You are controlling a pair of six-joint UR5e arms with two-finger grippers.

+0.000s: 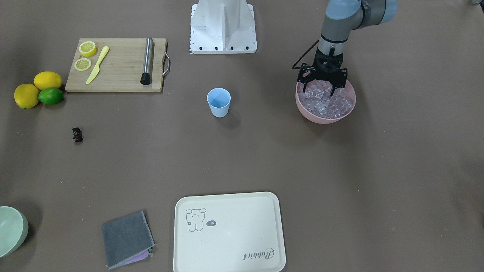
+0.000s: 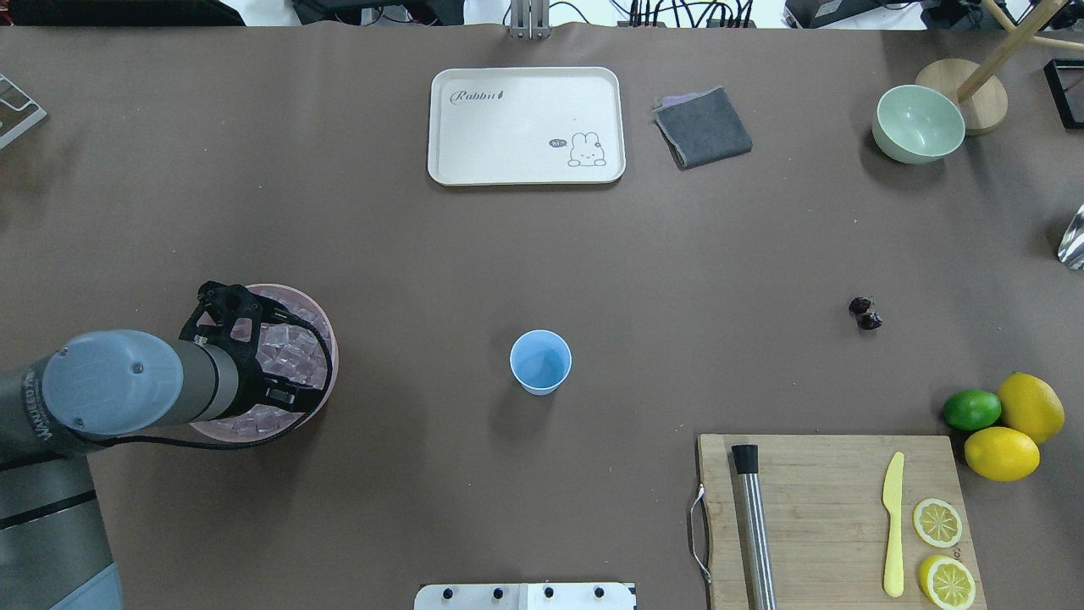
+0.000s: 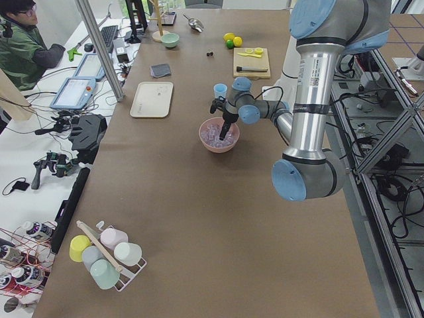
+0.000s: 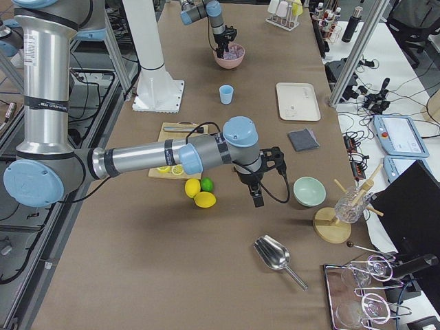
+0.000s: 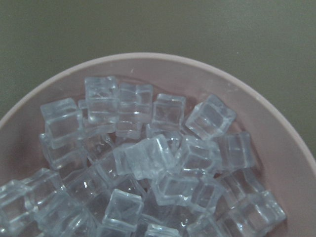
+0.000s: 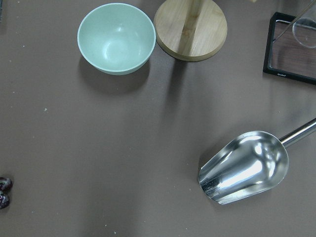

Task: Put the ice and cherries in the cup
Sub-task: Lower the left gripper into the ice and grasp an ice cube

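Note:
The light blue cup (image 1: 218,102) (image 2: 540,362) stands upright mid-table with nothing in it. A pink bowl (image 1: 321,118) (image 2: 328,360) holds a heap of clear ice (image 1: 326,101) (image 5: 148,163). My left gripper (image 1: 320,86) (image 2: 273,349) hangs open over that bowl, with its fingertips down among the top cubes. The dark cherries (image 1: 77,135) (image 2: 865,313) (image 6: 3,192) lie on the bare table, far from the cup. My right gripper (image 4: 257,191) hovers beyond the cherries, near the green bowl. It is open.
A cutting board (image 2: 834,517) carries lemon slices, a yellow knife and a steel muddler. Two lemons and a lime (image 2: 971,409) lie beside it. On the far side are a cream tray (image 2: 525,127), a grey cloth (image 2: 703,127), a green bowl (image 6: 117,37) and a metal scoop (image 6: 244,168).

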